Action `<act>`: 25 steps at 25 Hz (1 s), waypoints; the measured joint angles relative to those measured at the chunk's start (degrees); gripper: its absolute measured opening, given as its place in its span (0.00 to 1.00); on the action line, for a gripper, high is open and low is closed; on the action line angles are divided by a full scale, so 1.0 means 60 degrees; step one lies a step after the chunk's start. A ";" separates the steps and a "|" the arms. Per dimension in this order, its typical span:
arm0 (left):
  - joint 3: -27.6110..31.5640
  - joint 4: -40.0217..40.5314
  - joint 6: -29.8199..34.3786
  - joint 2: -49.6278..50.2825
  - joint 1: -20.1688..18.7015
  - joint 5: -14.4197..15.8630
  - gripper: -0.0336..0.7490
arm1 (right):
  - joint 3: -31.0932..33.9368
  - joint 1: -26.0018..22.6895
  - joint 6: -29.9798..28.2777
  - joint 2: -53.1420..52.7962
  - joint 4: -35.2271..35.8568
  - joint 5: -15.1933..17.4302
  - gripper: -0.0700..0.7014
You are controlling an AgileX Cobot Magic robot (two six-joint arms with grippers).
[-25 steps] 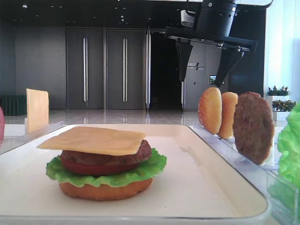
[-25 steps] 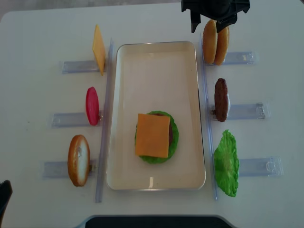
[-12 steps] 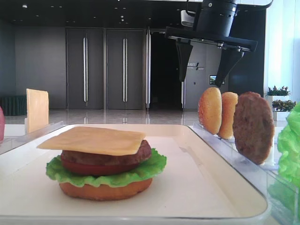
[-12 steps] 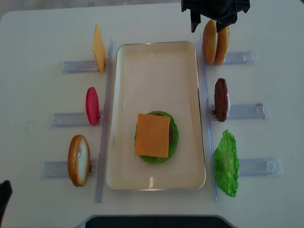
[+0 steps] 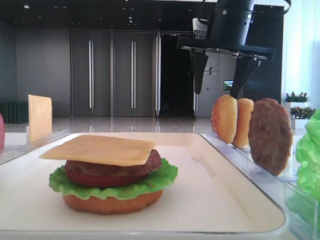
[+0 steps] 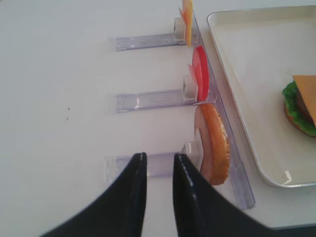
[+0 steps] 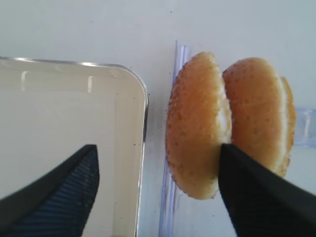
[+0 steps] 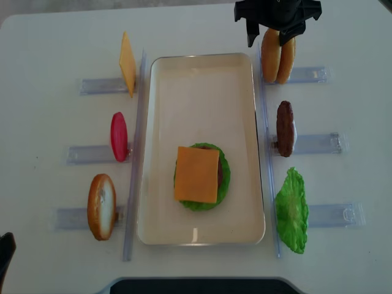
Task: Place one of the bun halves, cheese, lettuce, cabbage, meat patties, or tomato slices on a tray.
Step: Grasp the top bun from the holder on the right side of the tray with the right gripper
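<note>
domed tan sesame-speckled top bun (image 7: 197, 126) upright in rack; pale underside

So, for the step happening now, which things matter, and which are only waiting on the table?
In use: right gripper, open above the two top buns; tray; half-built burger.

Only waiting: cheese slice, tomato slice, bottom bun, meat patty, lettuce.

A glossy cream tray (image 8: 202, 67) with a shiny rim sits on a matt white table (image 8: 49, 110), beside clear plastic racks (image 8: 312, 75), speckled matt bun halves (image 7: 197, 123), a rough brown meat patty (image 5: 270, 135) and smooth cheese (image 8: 196, 174).
</note>
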 joint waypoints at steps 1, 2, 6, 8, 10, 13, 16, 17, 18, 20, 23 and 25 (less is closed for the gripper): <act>0.0000 0.0000 0.0000 0.0000 0.0000 0.0000 0.22 | 0.0000 0.0000 0.0000 0.0000 -0.0032 0.0000 0.75; 0.0000 0.0000 0.0000 0.0000 0.0000 0.0000 0.22 | 0.0000 0.0000 -0.0008 0.0008 -0.0057 0.0000 0.74; 0.0000 0.0000 0.0000 0.0000 0.0000 0.0000 0.22 | 0.0000 0.0000 -0.0008 0.0021 -0.0103 0.0000 0.72; 0.0000 0.0000 0.0000 0.0000 0.0000 0.0000 0.22 | -0.0021 0.0000 -0.0008 0.0089 -0.0105 0.0009 0.72; 0.0000 0.0000 0.0000 0.0000 0.0000 0.0000 0.22 | -0.0062 0.0000 -0.0008 0.0165 -0.0135 0.0021 0.72; 0.0000 0.0000 0.0000 0.0000 0.0000 0.0000 0.22 | -0.0062 -0.0009 -0.0011 0.0164 -0.0148 0.0011 0.72; 0.0000 0.0000 0.0000 0.0000 0.0000 0.0000 0.22 | -0.0062 -0.0009 -0.0011 0.0167 -0.0153 0.0011 0.70; 0.0000 0.0000 0.0000 0.0000 0.0000 0.0000 0.22 | -0.0062 -0.0009 -0.0011 0.0167 -0.0161 0.0011 0.70; 0.0000 0.0000 0.0000 0.0000 0.0000 0.0000 0.22 | -0.0062 -0.0009 -0.0011 0.0167 -0.0166 0.0011 0.69; 0.0000 0.0000 0.0000 0.0000 0.0000 0.0000 0.22 | -0.0062 -0.0009 -0.0011 0.0175 -0.0182 0.0011 0.68; 0.0000 0.0000 0.0000 0.0000 0.0000 0.0000 0.22 | -0.0062 -0.0009 -0.0011 0.0175 -0.0207 0.0020 0.65; 0.0000 0.0000 0.0000 0.0000 0.0000 0.0000 0.22 | -0.0062 -0.0027 -0.0011 0.0175 -0.0259 0.0049 0.61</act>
